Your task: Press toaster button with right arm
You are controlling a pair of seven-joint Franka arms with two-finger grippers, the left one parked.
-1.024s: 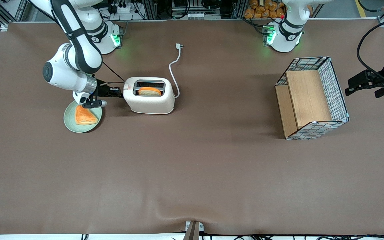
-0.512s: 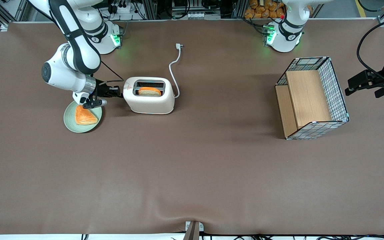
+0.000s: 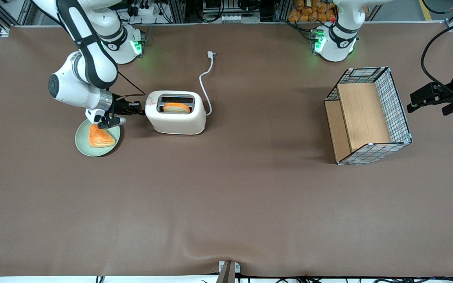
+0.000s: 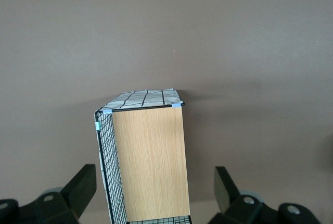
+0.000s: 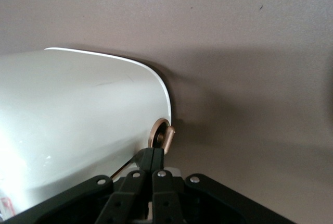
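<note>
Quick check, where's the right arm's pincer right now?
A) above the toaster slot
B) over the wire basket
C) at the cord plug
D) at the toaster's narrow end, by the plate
D: the pincer sits against the narrow end of the toaster, fingers together, just above the rim of the green plate; the wrist view shows it shut beside the toaster button.

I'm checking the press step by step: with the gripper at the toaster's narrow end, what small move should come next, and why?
Probably a short move back, away from the toaster. The gripper, fingers shut, sits at the toaster's narrow end right by the toaster button, and the bread sits low in the slot, so the press looks finished.
</note>
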